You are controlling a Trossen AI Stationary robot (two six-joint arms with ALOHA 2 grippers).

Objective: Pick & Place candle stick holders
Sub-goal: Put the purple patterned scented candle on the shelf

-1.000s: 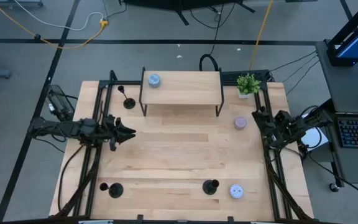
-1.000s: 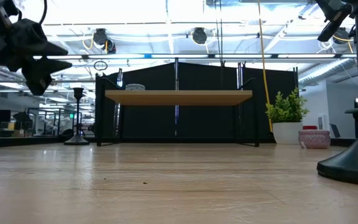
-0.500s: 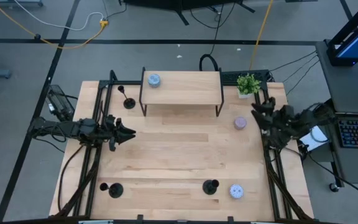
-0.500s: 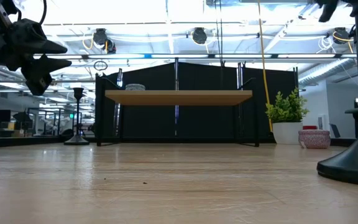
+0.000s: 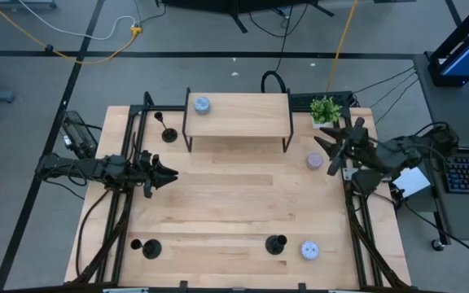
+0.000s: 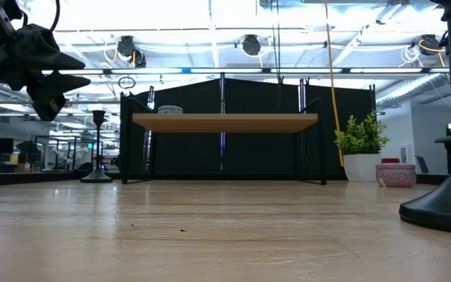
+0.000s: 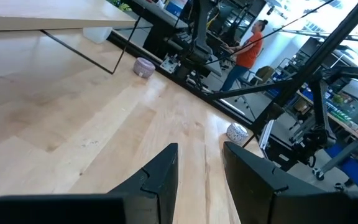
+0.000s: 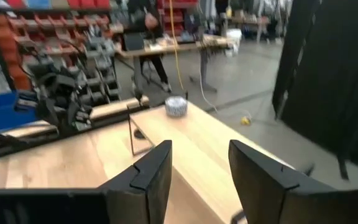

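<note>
Two candle stick holders stand near the table's front edge; a third stands beside the shelf. Left gripper and right gripper hover, jaws parted, holding nothing. In the low view, the right gripper is cut off.

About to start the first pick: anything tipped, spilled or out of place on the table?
Nothing stands out. The three candle stick holders stand upright on the table, the tins sit flat, and the plant is upright in its corner. Both hands, left hand and right hand, are empty, jaws apart.
</note>
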